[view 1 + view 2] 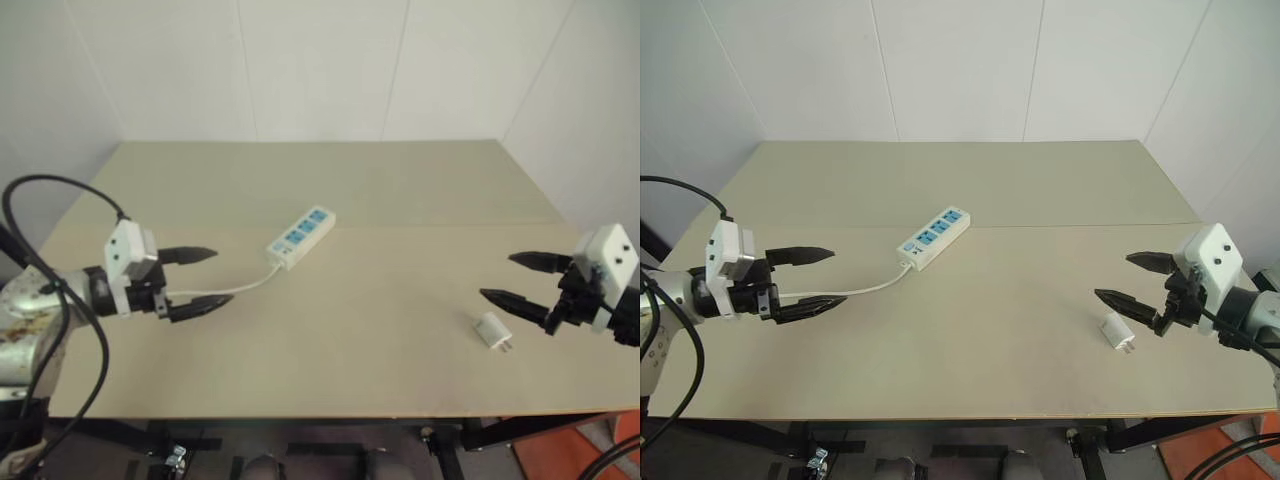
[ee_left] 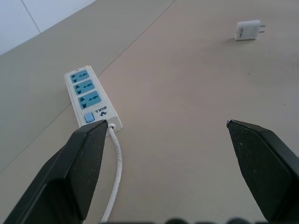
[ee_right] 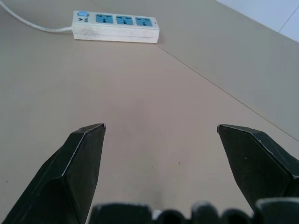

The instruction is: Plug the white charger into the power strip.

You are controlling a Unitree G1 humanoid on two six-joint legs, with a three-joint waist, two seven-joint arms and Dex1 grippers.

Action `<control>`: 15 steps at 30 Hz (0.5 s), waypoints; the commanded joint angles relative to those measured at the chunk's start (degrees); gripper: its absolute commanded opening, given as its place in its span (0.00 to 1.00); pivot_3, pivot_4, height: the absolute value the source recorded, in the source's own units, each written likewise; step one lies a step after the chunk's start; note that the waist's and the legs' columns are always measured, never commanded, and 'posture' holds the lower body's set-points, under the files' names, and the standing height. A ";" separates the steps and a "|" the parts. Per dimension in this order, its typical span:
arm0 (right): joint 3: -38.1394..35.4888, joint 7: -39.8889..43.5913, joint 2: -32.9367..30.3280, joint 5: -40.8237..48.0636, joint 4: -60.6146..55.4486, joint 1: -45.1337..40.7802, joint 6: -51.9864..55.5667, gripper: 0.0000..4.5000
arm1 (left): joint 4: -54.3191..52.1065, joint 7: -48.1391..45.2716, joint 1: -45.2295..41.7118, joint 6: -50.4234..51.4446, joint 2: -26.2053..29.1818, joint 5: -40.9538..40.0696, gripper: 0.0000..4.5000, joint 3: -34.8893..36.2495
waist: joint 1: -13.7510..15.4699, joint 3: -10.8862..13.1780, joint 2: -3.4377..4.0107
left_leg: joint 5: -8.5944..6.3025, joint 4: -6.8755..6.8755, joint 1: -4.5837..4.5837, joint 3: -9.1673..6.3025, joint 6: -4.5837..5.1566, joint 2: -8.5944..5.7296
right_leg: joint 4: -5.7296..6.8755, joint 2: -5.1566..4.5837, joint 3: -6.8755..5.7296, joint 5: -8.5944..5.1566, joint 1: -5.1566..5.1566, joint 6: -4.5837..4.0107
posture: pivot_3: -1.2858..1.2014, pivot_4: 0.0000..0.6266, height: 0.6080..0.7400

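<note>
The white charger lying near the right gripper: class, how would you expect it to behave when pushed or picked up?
The white charger looks small and boxy, so it is probably light and rigid. Lying flat on the smooth table, it would likely slide, not roll. Its short prongs may make it rock or twist if nudged there.

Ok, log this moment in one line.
left gripper: open, empty | right gripper: open, empty | white charger: on table, unplugged | power strip: untouched
</note>
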 commanded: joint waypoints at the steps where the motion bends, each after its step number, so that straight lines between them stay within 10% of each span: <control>1: -2.20 -0.53 -0.85 1.28 -1.45 -0.14 -0.71 1.00 | -0.59 0.37 -1.24 -0.85 -0.05 -0.69 0.99 0.41 | 0.00 0.00 0.00 | 0.00 0.00 0.00 0.00 0.00 0.00 | 0.01 0.00 0.00 0.00 0.00 0.00 | 0.52 0.24 1.00; 15: -0.52 -1.96 -0.43 2.04 -1.07 -2.62 -0.55 1.00 | 6.31 18.18 -12.96 -4.11 -10.09 11.68 0.99 -7.38 | 0.44 0.01 -0.03 | 0.00 0.04 0.05 -0.02 0.00 -0.05 | 0.01 0.00 0.00 0.02 0.12 0.00 | 0.52 0.24 1.00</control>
